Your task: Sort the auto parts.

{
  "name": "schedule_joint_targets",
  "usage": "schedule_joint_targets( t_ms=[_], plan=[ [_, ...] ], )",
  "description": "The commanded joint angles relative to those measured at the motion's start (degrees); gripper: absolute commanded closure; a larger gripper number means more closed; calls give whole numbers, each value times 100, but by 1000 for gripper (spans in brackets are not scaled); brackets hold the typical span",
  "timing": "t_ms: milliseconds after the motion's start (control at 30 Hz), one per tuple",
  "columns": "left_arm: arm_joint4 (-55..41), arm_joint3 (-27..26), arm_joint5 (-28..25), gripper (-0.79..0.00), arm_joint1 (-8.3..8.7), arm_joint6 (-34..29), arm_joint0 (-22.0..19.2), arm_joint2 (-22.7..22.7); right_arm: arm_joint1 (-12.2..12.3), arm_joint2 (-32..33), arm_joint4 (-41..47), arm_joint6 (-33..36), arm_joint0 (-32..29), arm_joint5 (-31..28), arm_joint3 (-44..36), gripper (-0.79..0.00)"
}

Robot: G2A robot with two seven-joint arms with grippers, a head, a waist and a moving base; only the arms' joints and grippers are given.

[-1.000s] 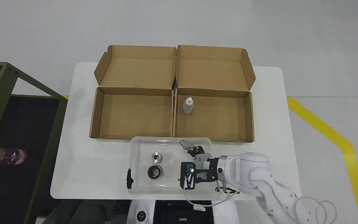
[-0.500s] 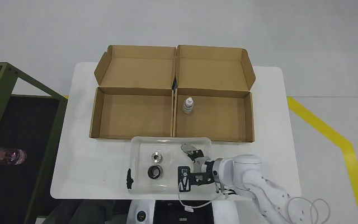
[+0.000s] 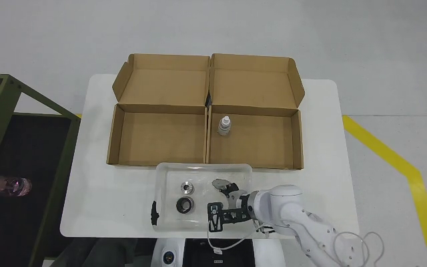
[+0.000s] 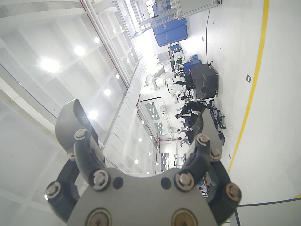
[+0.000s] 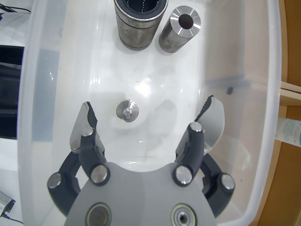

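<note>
A clear plastic bin (image 3: 200, 165) stands at the table's front edge. In it stand a dark linear bearing (image 3: 185, 204) and a steel sleeve (image 3: 186, 187), both upright. My right gripper (image 3: 217, 198) is inside the bin (image 5: 265, 95), just right of them and open. In the right wrist view a small round metal part (image 5: 127, 111) lies on the bin floor between the fingers of that gripper (image 5: 150, 106), nearer one finger. Beyond it are the bearing (image 5: 140, 12) and the sleeve (image 5: 180, 29). My left gripper (image 4: 138, 114) is open, holds nothing and points up into the room.
Two open cardboard boxes sit behind the bin, the left one (image 3: 160, 137) with nothing in it, the right one (image 3: 260, 143) holding a small white bottle (image 3: 225, 125). A green rack (image 3: 27, 133) stands left of the table.
My right gripper has moved leftward inside the bin, closer to the two cylinders. It stayed open. The parts have not moved.
</note>
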Motion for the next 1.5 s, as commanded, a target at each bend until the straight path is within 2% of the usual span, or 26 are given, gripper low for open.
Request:
schedule_joint_targets(
  t_ms=[0,167,233,400,500,633,667,933,1467],
  plan=[
    [0,0,0,-785,0,0,0,0,-11,-52,14,40,53,-8,44,-662],
    [0,0,0,-785,0,0,0,0,-35,-163,65,173,162,-30,141,-526],
    [0,0,0,-785,0,0,0,0,-41,-197,86,227,196,-48,180,-391],
    [0,0,0,-785,0,0,0,0,-50,-271,149,334,249,-90,250,-314],
    [0,0,0,-785,0,0,0,0,-53,-305,179,394,280,-114,268,-237],
    [0,0,0,-785,0,0,0,0,-53,-307,302,380,319,-159,240,-15],
    [0,0,0,-785,0,0,0,0,-53,-304,350,346,327,-172,226,0],
    [0,0,0,-785,0,0,0,0,-36,-209,524,-14,408,-199,62,0],
    [0,0,0,-785,0,0,0,0,91,367,679,-1272,438,-442,-308,0]
  ],
)
